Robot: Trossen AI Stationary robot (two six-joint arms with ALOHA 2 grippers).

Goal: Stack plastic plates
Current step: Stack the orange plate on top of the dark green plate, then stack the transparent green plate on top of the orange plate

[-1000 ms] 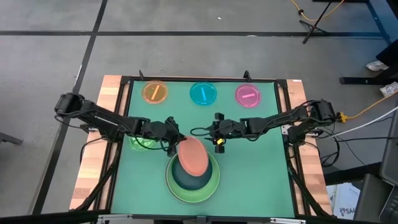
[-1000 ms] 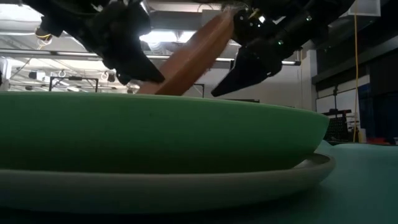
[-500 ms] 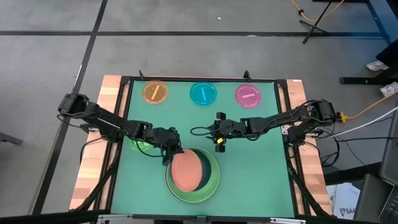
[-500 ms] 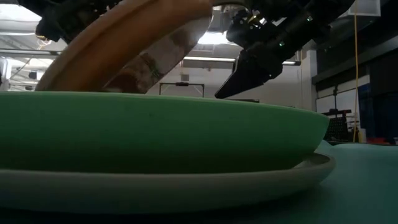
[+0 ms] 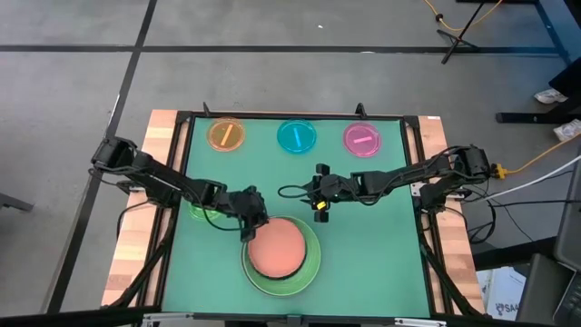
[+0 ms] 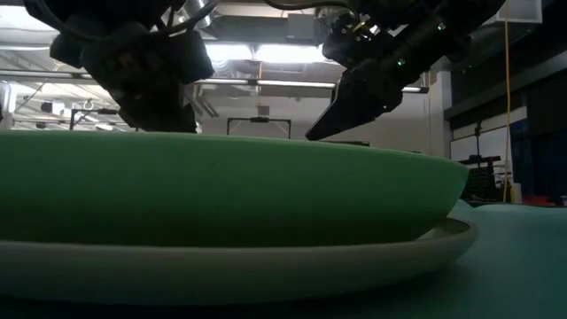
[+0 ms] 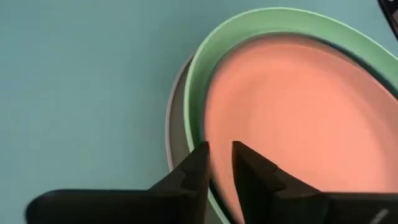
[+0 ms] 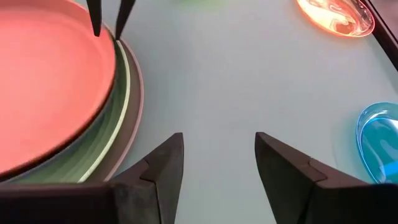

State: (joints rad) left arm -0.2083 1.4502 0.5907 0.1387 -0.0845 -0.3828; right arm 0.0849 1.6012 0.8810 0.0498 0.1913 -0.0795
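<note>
From above, I am seeing the salmon plate lying flat inside the light green plate at the near middle of the table. The left tool is hovering over the far left edge of that stack. The right tool is waiting just beyond the stack's far right edge. Along the far side the orange plate, the cyan plate and the magenta plate are sitting in a row, well apart from the stack. The translucent green plate is lying at the left, partly under the left arm.

At table height, the light green plate is filling the picture, resting on the grey-white plate. Both tools are hanging dark above its rim.

Through the left wrist, I am seeing that tool's fingers nearly pressed together, pinching nothing, over the salmon plate's edge.

Through the right wrist, that tool's fingers are spread over bare table, beside the stack, with the orange plate and cyan plate farther off.
</note>
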